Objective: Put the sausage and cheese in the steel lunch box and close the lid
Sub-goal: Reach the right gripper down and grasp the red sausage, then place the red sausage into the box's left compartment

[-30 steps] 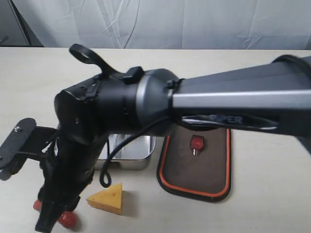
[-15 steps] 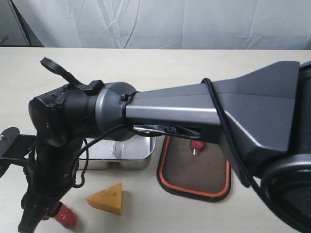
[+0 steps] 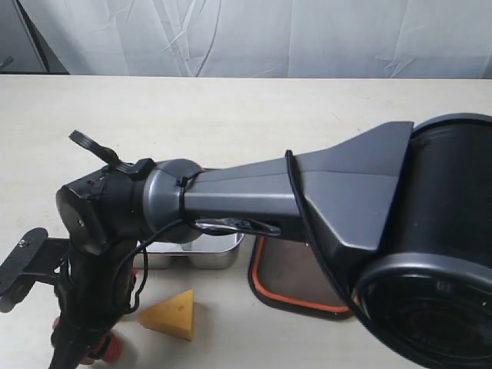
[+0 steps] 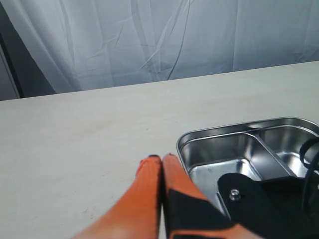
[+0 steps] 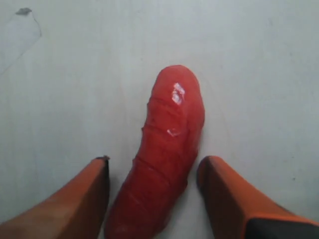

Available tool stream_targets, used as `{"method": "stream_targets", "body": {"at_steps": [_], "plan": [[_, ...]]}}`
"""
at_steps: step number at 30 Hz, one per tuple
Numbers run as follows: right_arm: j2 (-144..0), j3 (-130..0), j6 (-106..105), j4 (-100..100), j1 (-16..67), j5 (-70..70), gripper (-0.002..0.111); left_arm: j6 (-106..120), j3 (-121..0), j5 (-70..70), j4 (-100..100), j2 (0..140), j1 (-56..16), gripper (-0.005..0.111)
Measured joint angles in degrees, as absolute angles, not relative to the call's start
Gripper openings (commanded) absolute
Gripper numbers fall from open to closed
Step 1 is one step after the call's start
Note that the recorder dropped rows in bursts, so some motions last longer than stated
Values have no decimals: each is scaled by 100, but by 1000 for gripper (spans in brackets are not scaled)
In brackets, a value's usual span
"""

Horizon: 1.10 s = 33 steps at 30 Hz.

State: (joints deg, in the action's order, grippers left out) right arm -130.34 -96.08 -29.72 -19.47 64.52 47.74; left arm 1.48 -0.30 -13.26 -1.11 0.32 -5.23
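The dark-red ridged sausage (image 5: 167, 154) lies on the table between the two orange fingers of my right gripper (image 5: 155, 162), which is open around it with a gap on each side. In the exterior view the right arm reaches across to the front left and covers most of the sausage (image 3: 108, 350). The yellow cheese (image 3: 171, 315) wedge sits just right of it. The steel lunch box (image 4: 239, 149) is open and empty, mostly behind the arm in the exterior view (image 3: 207, 254). Only the lower left part of the lid (image 3: 269, 284) shows. My left gripper (image 4: 160, 159) is shut, empty, up in the air.
The right arm's black bracket (image 4: 264, 204) hangs over the near part of the lunch box in the left wrist view. A white curtain (image 3: 254, 34) closes off the table's far side. The front table edge is close to the sausage.
The right arm swung left and came down over the sausage. Its body now hides the lid's centre tab and more of the lunch box. The cheese has not moved.
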Motion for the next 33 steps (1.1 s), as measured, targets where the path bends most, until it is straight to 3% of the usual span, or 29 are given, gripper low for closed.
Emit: {"method": "stream_targets", "body": {"at_steps": [3, 5, 9, 26, 33], "plan": [[-13100, -9655, -2972, -1936, 6452, 4720, 53, 148, -30, -1326, -111, 32, -523, 0], [-13109, -9664, -2972, -1910, 6452, 4744, 46, 148, -30, -1326, -111, 32, -523, 0], [-13161, -9814, -2972, -1863, 6452, 4955, -1, 148, -30, -1326, -111, 32, -523, 0], [-12496, -10280, -2724, -956, 6446, 5194, -1, 148, -30, -1326, -111, 32, -523, 0], [-12444, -10294, -2170, -370, 5899, 4815, -1, 148, -30, -1326, -111, 32, -523, 0]]}}
